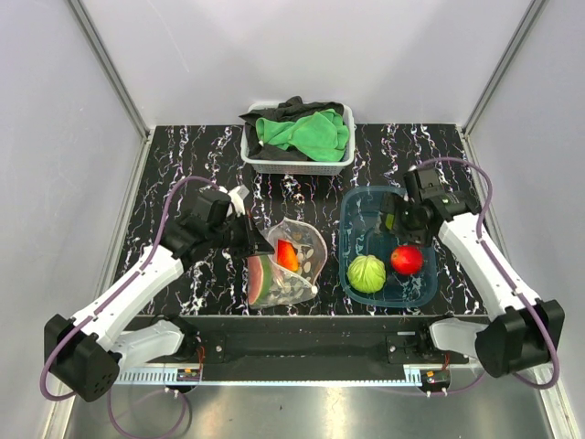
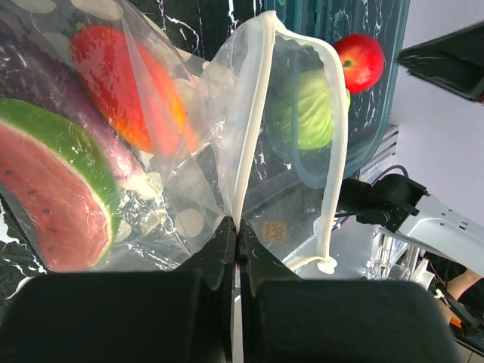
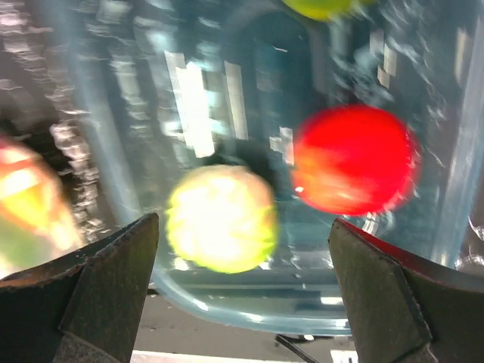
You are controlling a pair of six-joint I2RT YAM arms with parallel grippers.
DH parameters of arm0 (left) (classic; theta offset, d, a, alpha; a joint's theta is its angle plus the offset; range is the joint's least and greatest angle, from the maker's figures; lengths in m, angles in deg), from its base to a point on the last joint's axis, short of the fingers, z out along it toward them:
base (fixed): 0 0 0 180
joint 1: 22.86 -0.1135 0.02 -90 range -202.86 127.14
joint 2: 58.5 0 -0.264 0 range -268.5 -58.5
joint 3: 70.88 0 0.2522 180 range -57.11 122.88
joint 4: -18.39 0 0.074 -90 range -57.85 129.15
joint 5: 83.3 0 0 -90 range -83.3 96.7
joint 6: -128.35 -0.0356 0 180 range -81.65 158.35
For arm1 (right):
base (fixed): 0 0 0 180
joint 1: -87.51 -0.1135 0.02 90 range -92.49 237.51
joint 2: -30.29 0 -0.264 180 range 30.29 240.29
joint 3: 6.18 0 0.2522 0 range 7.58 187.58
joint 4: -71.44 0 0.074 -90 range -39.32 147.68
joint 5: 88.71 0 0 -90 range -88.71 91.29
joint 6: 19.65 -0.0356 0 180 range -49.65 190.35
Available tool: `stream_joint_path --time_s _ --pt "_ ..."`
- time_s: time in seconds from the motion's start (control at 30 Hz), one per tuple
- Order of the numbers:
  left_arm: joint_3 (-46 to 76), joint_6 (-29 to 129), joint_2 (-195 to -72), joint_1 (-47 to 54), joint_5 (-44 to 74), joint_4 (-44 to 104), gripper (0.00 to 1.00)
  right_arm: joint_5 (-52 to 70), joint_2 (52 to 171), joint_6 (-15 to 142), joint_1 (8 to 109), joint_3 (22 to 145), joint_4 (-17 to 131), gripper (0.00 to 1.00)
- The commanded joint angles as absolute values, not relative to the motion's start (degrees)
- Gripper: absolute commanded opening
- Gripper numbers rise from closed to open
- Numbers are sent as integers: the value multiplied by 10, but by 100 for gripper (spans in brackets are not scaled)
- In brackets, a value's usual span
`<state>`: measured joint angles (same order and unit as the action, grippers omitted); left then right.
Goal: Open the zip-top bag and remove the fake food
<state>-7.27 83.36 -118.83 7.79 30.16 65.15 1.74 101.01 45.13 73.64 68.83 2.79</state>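
Bright, even light; right wrist view motion-blurred

Black bench (image 1: 183,165) veined with white marbling.
Clear bag (image 1: 306,240) with pale dots; red watermelon slice (image 1: 260,279), green rind; teal tub (image 1: 345,238) holding green leafy ball (image 1: 366,273) and red fruit (image 1: 407,260); white basket (image 1: 297,166), green cloth (image 1: 306,131).

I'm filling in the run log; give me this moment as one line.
left gripper shut on zip-top bag rim | right gripper open above teal tub | green leafy ball, red fruit in tub | watermelon slice in bag

zip-top bag (image 1: 311,247): clear, dotted, mouth open | watermelon slice (image 1: 260,277): inside | green ball (image 1: 366,273), red fruit (image 1: 407,260): outside, right
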Motion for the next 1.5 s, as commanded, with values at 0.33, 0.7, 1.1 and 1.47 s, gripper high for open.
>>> stream_joint_path --time_s 0.33,0.7,1.1,1.47 --pt "-32 842 -1212 77 325 621 0 150 1134 373 468 841 198 69" --pt "-11 891 -1243 108 302 594 0 249 1284 378 458 769 339 42" --pt "8 906 -1318 134 314 576 0 332 1334 381 455 726 448 64" --pt "24 888 -1362 139 324 571 0 320 1350 393 435 690 513 77"
